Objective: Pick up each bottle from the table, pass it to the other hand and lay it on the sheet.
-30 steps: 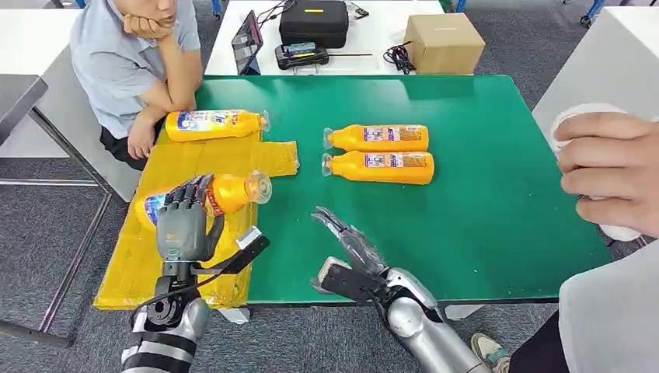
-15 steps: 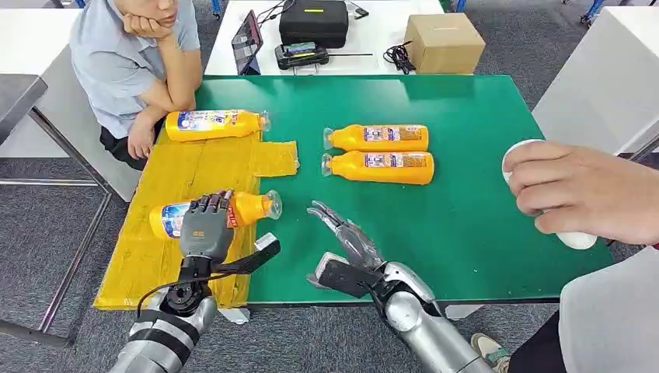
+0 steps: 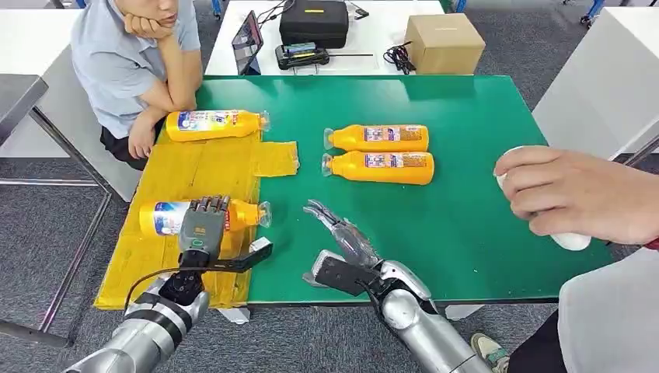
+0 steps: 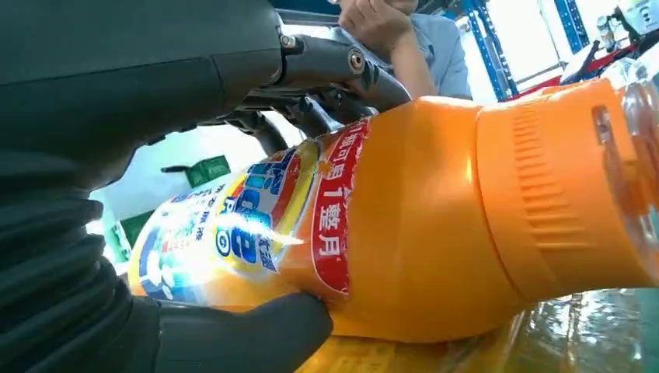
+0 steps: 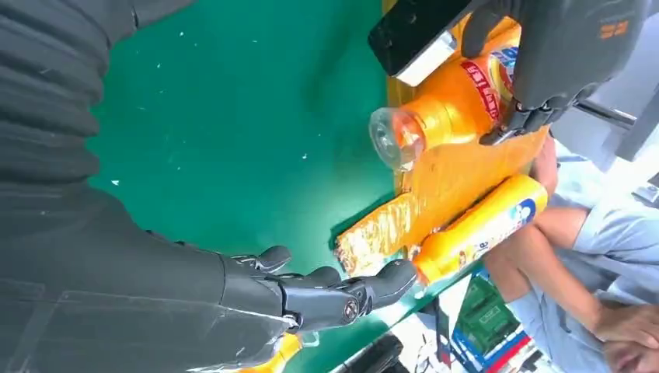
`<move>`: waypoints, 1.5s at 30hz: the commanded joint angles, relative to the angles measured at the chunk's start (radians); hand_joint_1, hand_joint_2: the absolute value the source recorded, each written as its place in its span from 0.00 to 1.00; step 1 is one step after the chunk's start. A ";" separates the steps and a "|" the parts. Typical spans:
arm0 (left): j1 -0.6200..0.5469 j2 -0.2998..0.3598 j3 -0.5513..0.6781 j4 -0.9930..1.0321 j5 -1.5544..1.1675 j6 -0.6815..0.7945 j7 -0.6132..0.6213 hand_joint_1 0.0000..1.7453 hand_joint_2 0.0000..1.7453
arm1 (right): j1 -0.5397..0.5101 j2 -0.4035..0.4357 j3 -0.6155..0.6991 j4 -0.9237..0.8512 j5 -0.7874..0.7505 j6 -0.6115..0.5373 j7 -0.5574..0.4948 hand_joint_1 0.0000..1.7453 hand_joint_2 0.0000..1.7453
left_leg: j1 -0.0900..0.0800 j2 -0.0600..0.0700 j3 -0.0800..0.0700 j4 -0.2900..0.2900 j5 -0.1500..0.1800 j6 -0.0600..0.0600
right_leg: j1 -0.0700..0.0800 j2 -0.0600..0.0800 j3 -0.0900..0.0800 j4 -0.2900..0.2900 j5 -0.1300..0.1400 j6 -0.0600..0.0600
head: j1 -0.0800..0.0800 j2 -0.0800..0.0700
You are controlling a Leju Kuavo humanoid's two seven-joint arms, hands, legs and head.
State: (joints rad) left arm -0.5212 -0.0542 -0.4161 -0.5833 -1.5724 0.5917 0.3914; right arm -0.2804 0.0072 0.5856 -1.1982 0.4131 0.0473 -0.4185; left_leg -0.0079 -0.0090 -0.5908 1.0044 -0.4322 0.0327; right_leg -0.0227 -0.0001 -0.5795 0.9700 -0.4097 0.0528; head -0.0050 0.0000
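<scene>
We had our left hand point(image 3: 200, 228) wrapped around the bottle point(image 3: 203, 217), fingers over its top and thumb beneath, as the left wrist view confirmed, and the bottle lay on its side at the near end of the yellow sheet point(image 3: 186, 175), its clear cap just past the sheet's edge over the green table point(image 3: 482, 210). Our right hand point(image 3: 340, 235) hovered above the table beside the sheet, fingers spread wide and holding nothing. A second bottle point(image 3: 216, 124) lay across the far end of the sheet, and the two remaining bottles point(image 3: 378, 153) lay side by side on the table, well apart from the sheet. We judged the main risk to be the release: the bottle is round and its neck overhung the sheet, so opening the fingers unevenly could set it rolling or nudge it off the sheet onto the table. A person's hand point(image 3: 579, 194) rested on a white object at the table's edge farthest from the sheet, near enough to the two bottles to cross our right arm's reach. Another person point(image 3: 128, 66) leaned on the table beside the sheet's far end. We could not tell whether the bottle's full weight was already on the sheet, since our fingers hid its middle, and the white object stayed mostly covered.
</scene>
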 commanded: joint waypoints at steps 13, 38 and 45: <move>-0.047 0.003 -0.025 0.136 0.002 -0.120 -0.023 0.00 1.00 | -0.028 0.003 -0.012 0.065 0.000 0.003 0.002 0.00 1.00 | 0.001 0.002 0.004 -0.001 0.000 -0.001 | 0.001 0.001 0.003 -0.001 0.000 -0.002 | 0.000 0.000; 0.361 -0.051 0.144 -0.706 0.129 0.106 -0.296 0.00 1.00 | 0.143 0.002 -0.114 -0.158 0.073 -0.192 -0.024 0.00 1.00 | 0.001 0.002 0.006 0.000 -0.002 -0.002 | 0.002 0.001 0.005 -0.001 -0.002 -0.002 | 0.000 0.000; 0.475 -0.215 0.301 -0.875 0.371 0.106 -0.630 0.00 1.00 | 0.248 0.020 -0.166 -0.355 0.118 -0.325 -0.039 0.00 0.00 | 0.001 -0.001 0.003 0.003 -0.004 -0.001 | 0.001 -0.002 0.004 0.001 -0.004 -0.001 | 0.000 0.000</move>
State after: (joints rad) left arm -0.3611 -0.0523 -0.4337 -0.8377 -1.4837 0.6985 0.2300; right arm -0.2040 0.0072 0.5409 -1.2334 0.4628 -0.0814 -0.4425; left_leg -0.0082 -0.0090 -0.5890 1.0046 -0.4324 0.0329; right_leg -0.0232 -0.0002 -0.5784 0.9696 -0.4100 0.0529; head -0.0050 0.0000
